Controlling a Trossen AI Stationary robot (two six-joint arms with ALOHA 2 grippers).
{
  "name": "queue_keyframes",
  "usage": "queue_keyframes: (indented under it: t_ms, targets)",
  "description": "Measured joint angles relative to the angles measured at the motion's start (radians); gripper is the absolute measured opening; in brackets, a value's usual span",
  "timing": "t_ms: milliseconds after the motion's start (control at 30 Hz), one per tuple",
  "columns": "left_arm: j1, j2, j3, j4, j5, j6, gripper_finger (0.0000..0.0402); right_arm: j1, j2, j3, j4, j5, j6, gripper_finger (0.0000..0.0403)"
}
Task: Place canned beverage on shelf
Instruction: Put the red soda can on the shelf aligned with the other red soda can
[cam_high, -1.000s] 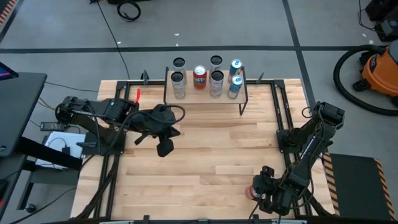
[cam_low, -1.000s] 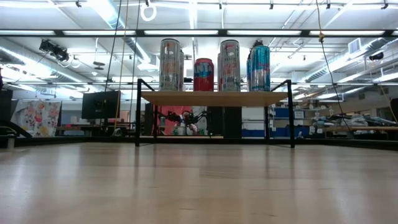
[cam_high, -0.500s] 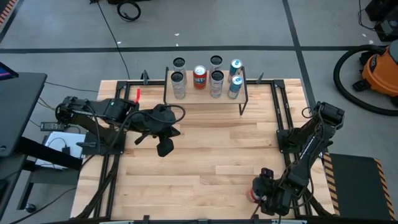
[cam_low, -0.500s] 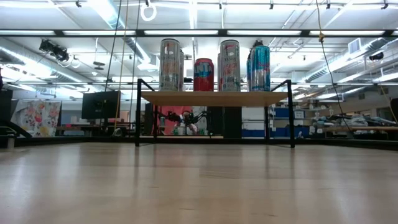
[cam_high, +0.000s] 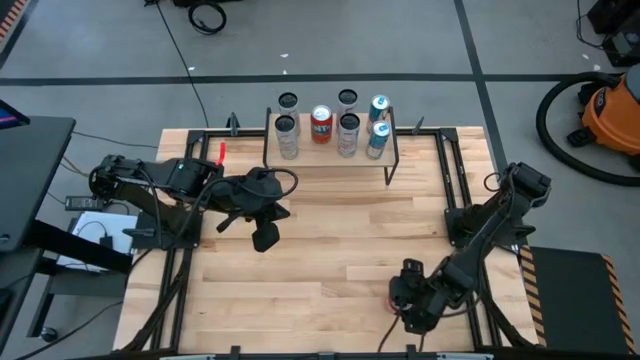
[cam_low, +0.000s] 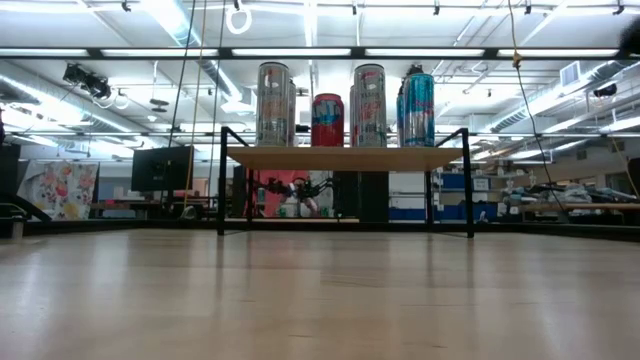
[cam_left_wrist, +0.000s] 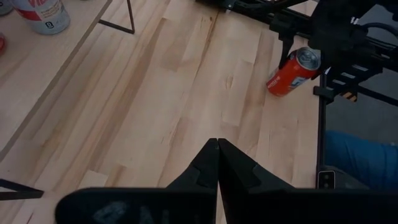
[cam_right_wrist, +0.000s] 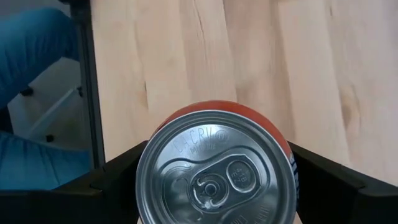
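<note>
Since the earlier high view, the right hand (cam_high: 398, 300) has been shifted a little leftward and away from the near edge of the worktop (cam_high: 330, 240), with the orange can (cam_left_wrist: 292, 72) carried along; the left arm and the shelf contents are unchanged. The orange can is seen grasped between the right hand's two fingers (cam_right_wrist: 118, 171), one on each side of its body, and its silver top with the pull tab is turned toward the right wrist camera. In the left wrist view the can appears tilted, above the worktop at the near right corner, well apart from the shelf (cam_high: 330, 150).

The shelf is found at the far edge of the worktop. Seven cans are counted upon its top board, all upright: a silver can (cam_high: 287, 136) with another (cam_high: 288, 103) behind it on the left, a red can (cam_high: 321, 124), a further silver pair (cam_high: 347, 134) in the middle, and two teal-blue cans (cam_high: 378, 138) on the right. Whether any of them has been opened cannot be told.

The left hand (cam_high: 264, 237) is held over the worktop's left-centre, its fingers (cam_left_wrist: 208, 168) clenched together with nothing between them.
</note>
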Motion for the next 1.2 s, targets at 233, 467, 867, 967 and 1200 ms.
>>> queue_keyframes:
  t_ms: [233,467,867,967,1200]
  targets:
    - [0.000,0.000,0.000,-0.002,0.000,-0.001,0.0006,-0.088,0.000,0.073,-0.012,-0.006,-0.149,0.0328]
    - [0.000,0.000,0.000,-0.002,0.000,-0.007,0.0006,-0.182,0.000,0.157,-0.058,-0.006,-0.279,0.0327]
    - [0.003,0.000,0.000,-0.060,0.000,0.018,0.0028,-0.353,-0.001,0.220,-0.078,-0.035,-0.438,0.0327]
    - [0.003,0.000,0.000,-0.061,0.000,0.021,0.0044,-0.407,-0.001,0.252,-0.090,-0.064,-0.491,0.0327]
    - [0.003,0.000,0.000,-0.061,-0.011,0.078,0.0099,-0.538,-0.001,0.382,-0.176,-0.089,-0.647,0.0327]
